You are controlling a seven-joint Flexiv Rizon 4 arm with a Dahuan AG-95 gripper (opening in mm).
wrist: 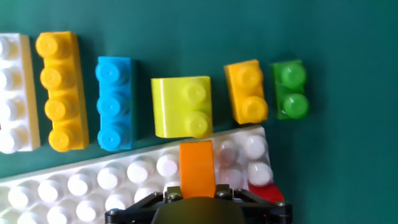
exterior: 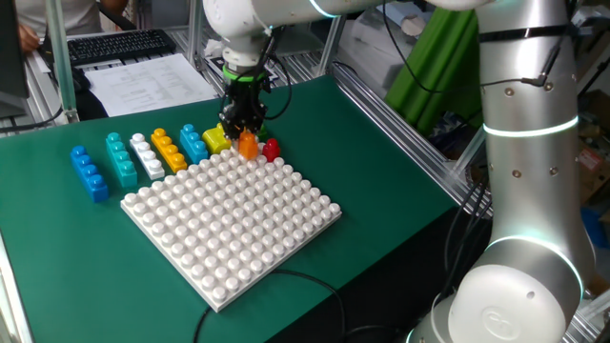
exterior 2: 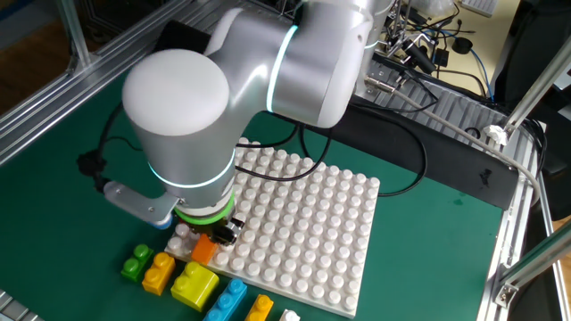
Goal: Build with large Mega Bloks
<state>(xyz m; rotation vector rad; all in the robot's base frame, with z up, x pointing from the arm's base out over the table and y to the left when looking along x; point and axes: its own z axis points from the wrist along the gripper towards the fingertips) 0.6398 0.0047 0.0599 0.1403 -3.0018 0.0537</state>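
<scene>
Claw: two-finger gripper (exterior: 247, 133) clamps a small orange plastic block (wrist: 197, 167), pointing down at the white studded baseplate's (exterior: 238, 224) back corner.
Hand view and one fixed view: green two-stud brick (wrist: 290, 90) clear.
One fixed view only: dark-blue brick (exterior: 89, 173) on green table (exterior: 76, 267).

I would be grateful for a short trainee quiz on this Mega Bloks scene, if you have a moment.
1. Which colour is the held brick between the fingers? A red, B orange, C green.
2. True or false: the green brick stands on the baseplate.
3. In the hand view, how many studs show on the green brick?

Key: 1 B. 2 False: it lies on the green table cover beside the baseplate. 3 Two.
</scene>
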